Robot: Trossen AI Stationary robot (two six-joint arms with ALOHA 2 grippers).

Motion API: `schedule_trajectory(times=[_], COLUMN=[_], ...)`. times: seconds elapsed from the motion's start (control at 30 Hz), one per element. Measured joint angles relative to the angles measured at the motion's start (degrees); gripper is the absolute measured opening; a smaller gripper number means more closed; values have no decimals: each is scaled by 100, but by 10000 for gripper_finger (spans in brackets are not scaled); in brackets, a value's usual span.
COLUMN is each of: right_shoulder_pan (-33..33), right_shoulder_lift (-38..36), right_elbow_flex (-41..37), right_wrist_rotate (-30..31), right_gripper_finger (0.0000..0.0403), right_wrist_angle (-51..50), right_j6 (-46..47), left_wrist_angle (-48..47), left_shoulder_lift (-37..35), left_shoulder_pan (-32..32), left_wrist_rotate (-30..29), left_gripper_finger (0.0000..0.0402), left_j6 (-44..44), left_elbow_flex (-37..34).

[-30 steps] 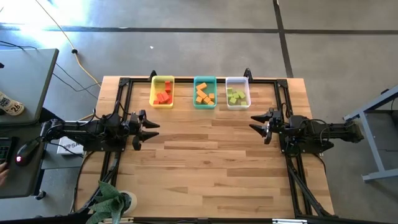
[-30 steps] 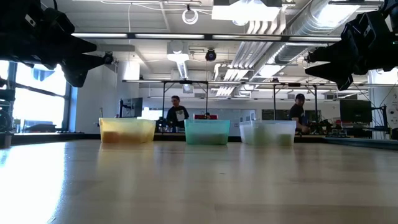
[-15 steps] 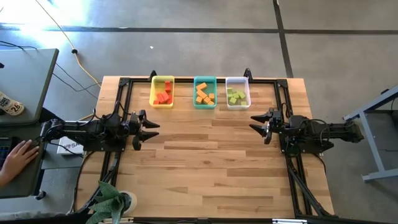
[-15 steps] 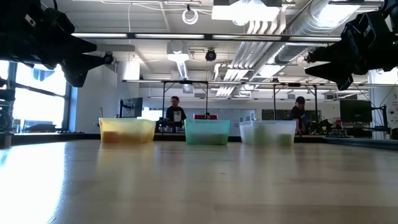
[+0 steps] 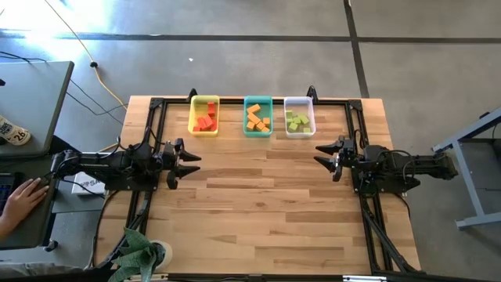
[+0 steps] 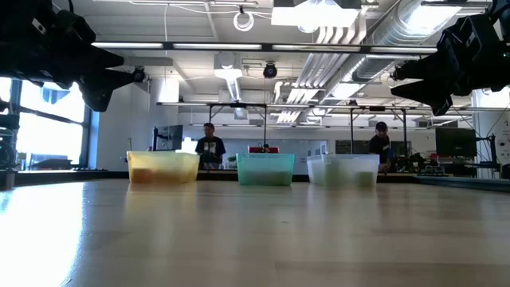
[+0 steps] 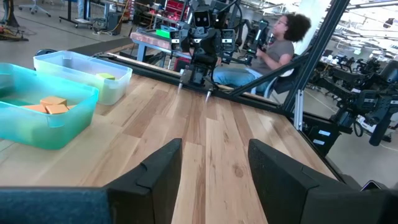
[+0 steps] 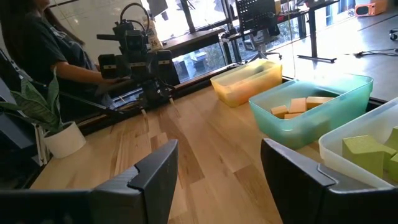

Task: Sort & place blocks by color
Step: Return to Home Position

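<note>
The blocks lie sorted in three bins along the table's far edge. Red blocks [image 5: 206, 121] sit in the yellow bin [image 5: 205, 103], orange blocks [image 5: 257, 120] in the teal bin [image 5: 257, 101], light green blocks [image 5: 297, 121] in the clear bin [image 5: 299, 102]. My left gripper [image 5: 192, 163] hangs open above the table's left side, fingers pointing right. My right gripper [image 5: 319, 154] hangs open above the right side, fingers pointing left. Both are well short of the bins and hold nothing. In the right wrist view the orange blocks [image 8: 305, 104] and green blocks [image 8: 367, 151] show inside their bins.
Bare wood [image 5: 258, 204] stretches between the two arms and toward the near edge. A potted plant [image 5: 141, 254] stands at the near left corner. A person's hand [image 5: 22, 196] rests on a desk left of the table. People move in the room behind [image 6: 209, 147].
Both arms have kept still. A person's hand has come onto the desk left of the table. A person in the room behind the bins has walked toward the left.
</note>
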Motion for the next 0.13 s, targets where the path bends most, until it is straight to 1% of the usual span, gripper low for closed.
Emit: schedule_trajectory(times=[0.13], right_shoulder_pan=[-1], right_shoulder_lift=[0], right_elbow_flex=[0], right_wrist_rotate=[0], right_gripper_finger=[216], right_wrist_angle=[0], right_j6=[0], left_wrist_angle=[0], left_shoulder_lift=[0], left_shoulder_pan=[1], left_wrist_rotate=[0], left_gripper_finger=[172], left_j6=[0], left_elbow_flex=[0])
